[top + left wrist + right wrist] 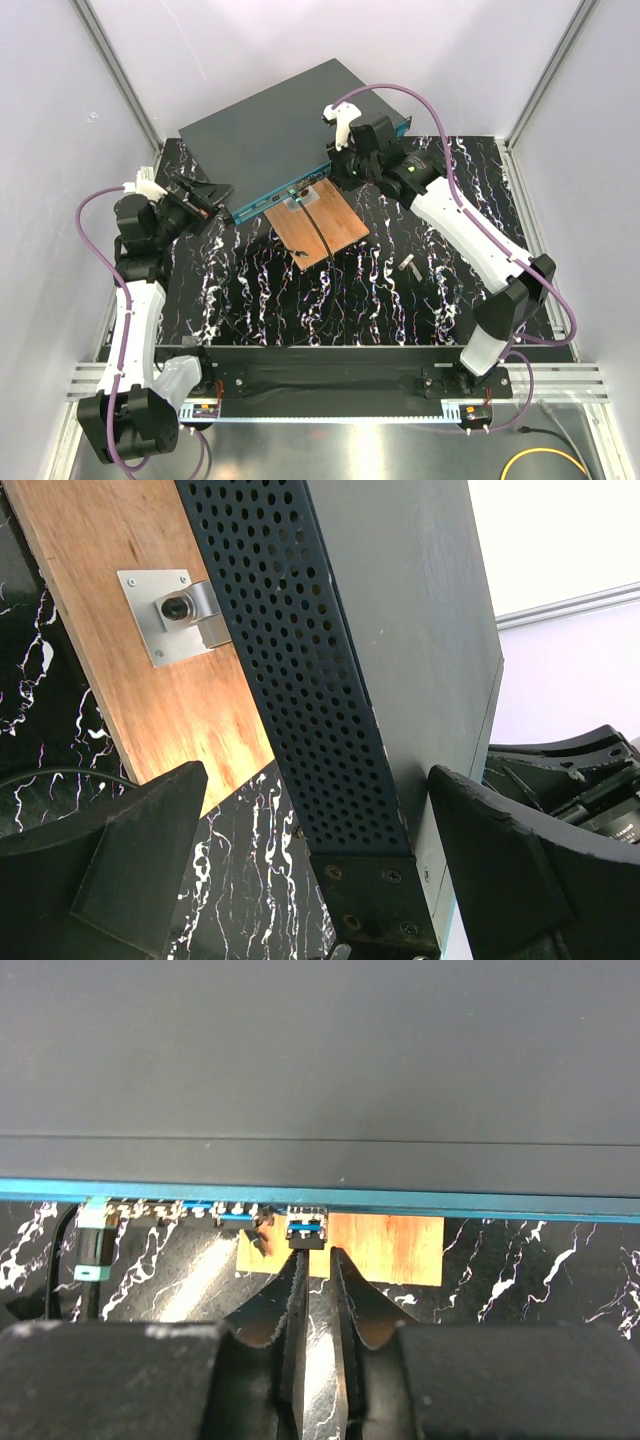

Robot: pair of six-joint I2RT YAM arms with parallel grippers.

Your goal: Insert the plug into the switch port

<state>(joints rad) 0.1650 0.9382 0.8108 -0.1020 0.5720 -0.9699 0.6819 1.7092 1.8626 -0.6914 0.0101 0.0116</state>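
Observation:
The switch is a flat dark grey box at the back, its teal front face turned toward the table. A small black plug with a blue stripe sits in a port on that face. My right gripper is just behind the plug, its jaws a narrow gap apart with only table showing between them; the left fingertip is at the plug's rear edge. My left gripper is wide open, straddling the switch's perforated side at its left corner without closing on it.
A copper-brown board with a metal bracket lies in front of the switch. A teal connector with a black cable hangs from a port further left. A small metal piece lies on the black marbled mat.

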